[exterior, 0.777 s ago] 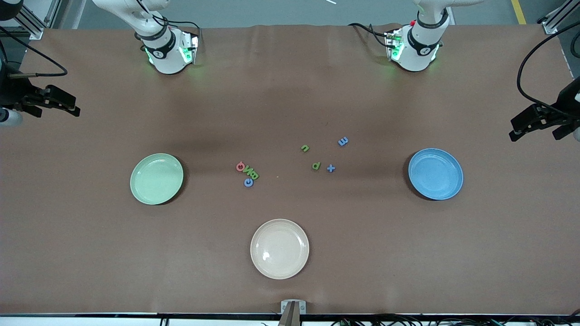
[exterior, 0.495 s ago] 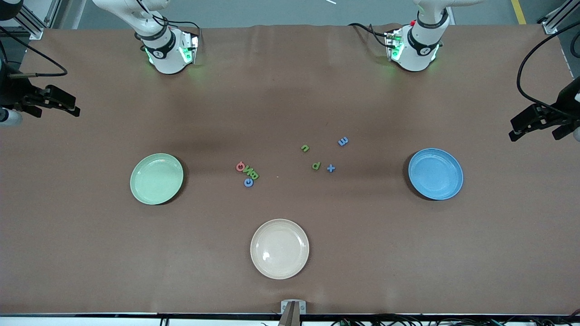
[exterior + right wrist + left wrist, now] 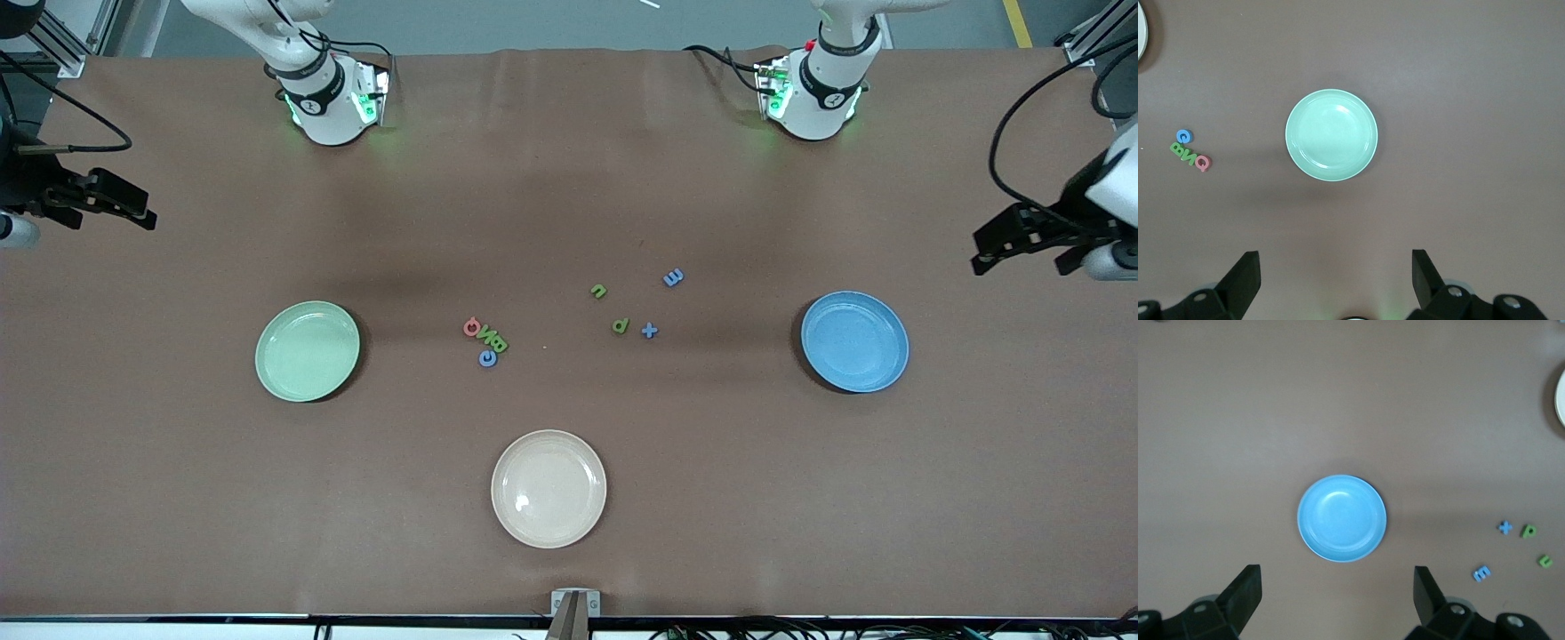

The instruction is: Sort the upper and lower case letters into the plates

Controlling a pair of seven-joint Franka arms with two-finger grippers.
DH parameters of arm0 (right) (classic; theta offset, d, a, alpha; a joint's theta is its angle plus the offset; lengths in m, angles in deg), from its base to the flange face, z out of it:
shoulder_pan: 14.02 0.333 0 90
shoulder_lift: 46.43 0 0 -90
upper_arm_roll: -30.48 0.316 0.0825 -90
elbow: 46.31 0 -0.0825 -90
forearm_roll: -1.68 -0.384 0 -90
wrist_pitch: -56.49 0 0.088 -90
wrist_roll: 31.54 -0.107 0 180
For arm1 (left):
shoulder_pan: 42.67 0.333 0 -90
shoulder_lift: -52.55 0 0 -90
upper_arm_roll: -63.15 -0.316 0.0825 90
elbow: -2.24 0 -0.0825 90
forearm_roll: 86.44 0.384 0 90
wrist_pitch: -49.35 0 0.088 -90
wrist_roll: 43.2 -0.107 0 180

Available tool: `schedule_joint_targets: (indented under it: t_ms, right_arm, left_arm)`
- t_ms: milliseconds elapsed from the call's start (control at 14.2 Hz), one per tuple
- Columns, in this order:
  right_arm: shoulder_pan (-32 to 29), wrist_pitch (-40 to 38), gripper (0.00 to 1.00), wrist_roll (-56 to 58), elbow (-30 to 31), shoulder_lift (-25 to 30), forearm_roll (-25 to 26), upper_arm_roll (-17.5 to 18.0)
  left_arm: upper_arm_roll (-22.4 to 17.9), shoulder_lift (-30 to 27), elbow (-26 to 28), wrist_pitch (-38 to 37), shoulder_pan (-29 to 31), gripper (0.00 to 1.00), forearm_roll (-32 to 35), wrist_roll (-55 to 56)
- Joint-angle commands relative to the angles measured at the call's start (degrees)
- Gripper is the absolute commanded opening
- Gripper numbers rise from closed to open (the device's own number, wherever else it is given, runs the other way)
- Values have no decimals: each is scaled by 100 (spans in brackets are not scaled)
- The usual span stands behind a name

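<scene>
Left gripper [image 3: 978, 253] shifted inward, blue plate [image 3: 548, 488] nearby

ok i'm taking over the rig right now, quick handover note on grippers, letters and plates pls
Left gripper: open, empty, up at its own end of the table.
Right gripper: open, empty, up at its own end.
Letters: four clustered toward the mint plate; four scattered toward the blue plate.
Cream plate nearest the front camera, holding nothing.
Done: nothing sorted.
Left: all eight letters.
</scene>
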Motion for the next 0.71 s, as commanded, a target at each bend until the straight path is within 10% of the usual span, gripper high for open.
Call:
schedule_joint_targets:
  t_ms: [0, 424, 636]
  right_arm:
    - [-8, 110, 100, 68, 140, 170, 72, 16]
    - [-8, 119, 100, 121, 149, 162, 81, 16]
    - [-8, 127, 100, 121, 149, 153, 81, 16]
  left_arm:
    - [144, 354, -5, -279, 7, 100, -11, 42]
    - [284, 495, 336, -491, 16, 99, -230, 102]
    - [1020, 301, 1144, -81, 25, 99, -407, 2004]
